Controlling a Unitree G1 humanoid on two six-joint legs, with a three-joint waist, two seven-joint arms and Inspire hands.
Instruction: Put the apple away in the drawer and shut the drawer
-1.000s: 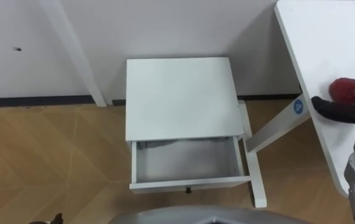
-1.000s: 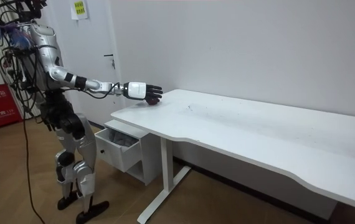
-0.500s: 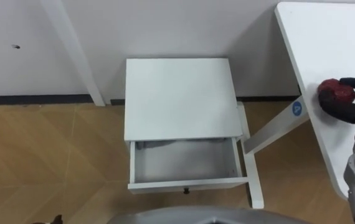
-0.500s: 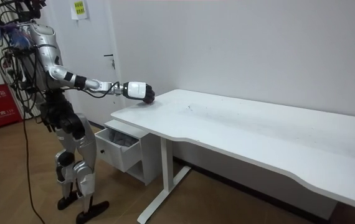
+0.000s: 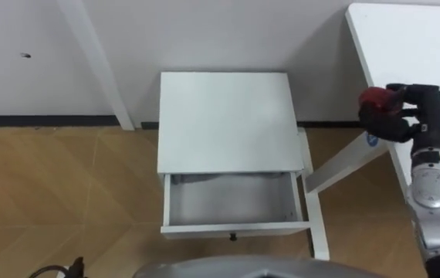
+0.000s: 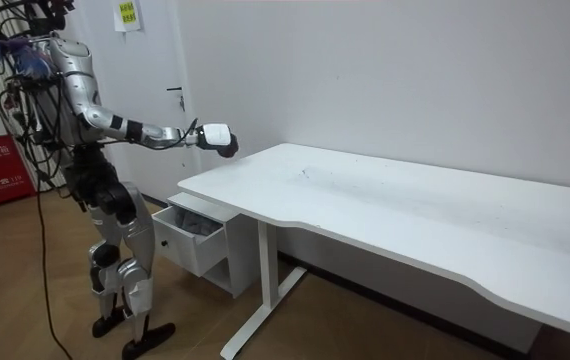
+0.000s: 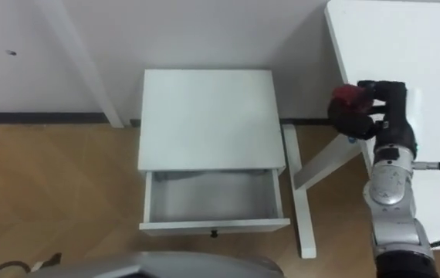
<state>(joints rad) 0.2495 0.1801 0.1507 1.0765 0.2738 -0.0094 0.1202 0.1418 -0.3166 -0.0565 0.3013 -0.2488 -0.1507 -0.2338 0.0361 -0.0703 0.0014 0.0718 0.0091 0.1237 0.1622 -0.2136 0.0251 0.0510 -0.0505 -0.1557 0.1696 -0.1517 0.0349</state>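
Right hand [image 5: 413, 116] clenched round red apple [image 5: 372, 98], beside the table [image 5: 436, 46] edge. Drawer [image 5: 231, 202] open under the cabinet [image 5: 224, 116] top. Room view: robot stands by the cabinet, arm outstretched, hand off the table corner. Right eye view: same grasp.

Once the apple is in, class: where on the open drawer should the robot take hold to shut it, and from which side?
The dark knob at the middle of the front panel, approached from the robot's own side. The drawer stands pulled out toward the robot, so that face is free; a flat push there may also do. The right hand holds the apple.
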